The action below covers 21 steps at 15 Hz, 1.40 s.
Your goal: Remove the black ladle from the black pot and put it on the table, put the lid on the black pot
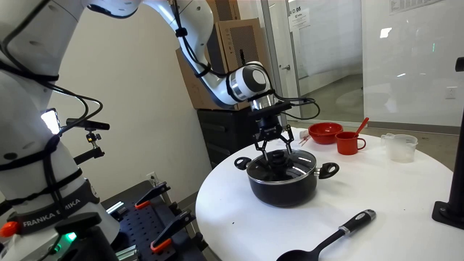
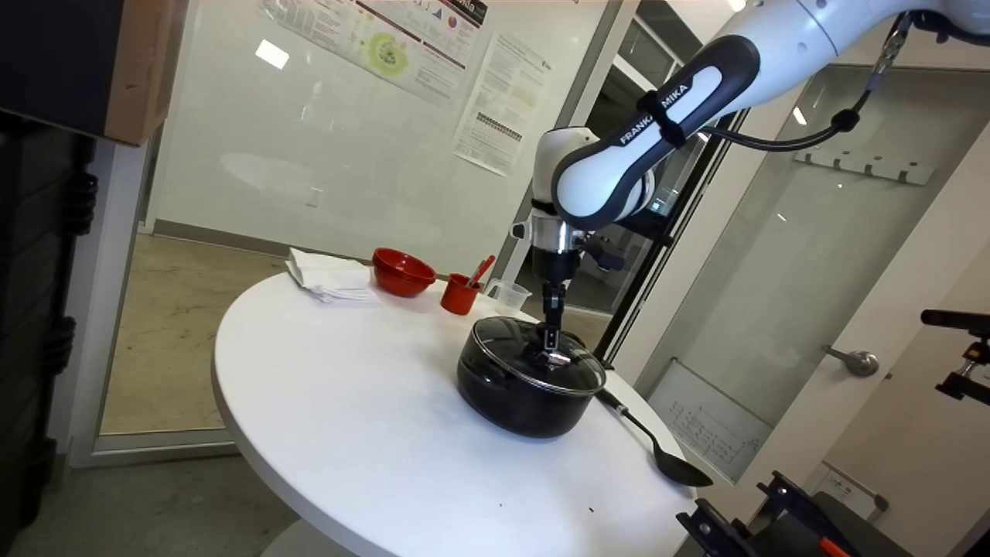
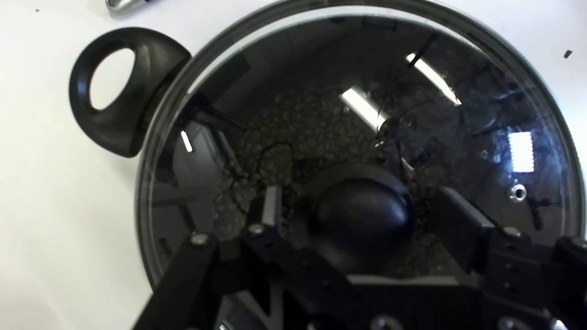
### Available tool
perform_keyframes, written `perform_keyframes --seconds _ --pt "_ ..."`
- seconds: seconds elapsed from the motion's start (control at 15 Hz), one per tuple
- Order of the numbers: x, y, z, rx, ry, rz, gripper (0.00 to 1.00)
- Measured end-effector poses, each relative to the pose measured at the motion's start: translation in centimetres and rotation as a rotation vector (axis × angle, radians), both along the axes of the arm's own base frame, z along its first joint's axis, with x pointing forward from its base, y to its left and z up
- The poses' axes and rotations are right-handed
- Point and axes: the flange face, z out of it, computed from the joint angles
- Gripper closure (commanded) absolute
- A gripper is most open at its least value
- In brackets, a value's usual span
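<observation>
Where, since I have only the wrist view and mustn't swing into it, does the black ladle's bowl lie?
Observer: In an exterior view, the black ladle's bowl is close to the edge of the table.
Operator: From above I can't judge seating. Does the lid look properly down?
Observer: It seems so: in an exterior view the lid appears to rest on the black pot all along the side facing that camera, with no gap showing.
Operator: Does anything stand on the table beyond my frame?
Observer: Yes, among other things a red mug, seen in both exterior views.
</observation>
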Motion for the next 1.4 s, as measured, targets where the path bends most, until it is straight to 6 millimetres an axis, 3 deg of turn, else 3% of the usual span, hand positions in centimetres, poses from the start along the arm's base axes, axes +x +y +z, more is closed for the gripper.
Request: perform_keyframes --seconds 0.2,0.33,1.0,1.4 --pt "0.2 0.1 0.3 -0.005 0.003 -0.002 0.68" --pt "0.5 0.1 0.8 -0.01 0.0 -0.002 0.74" --pt "0.6 0.1 0.8 0.0 0.002 -0.005 0.74" --pt "0.6 0.8 1.1 0.103 0.007 0.003 0.74"
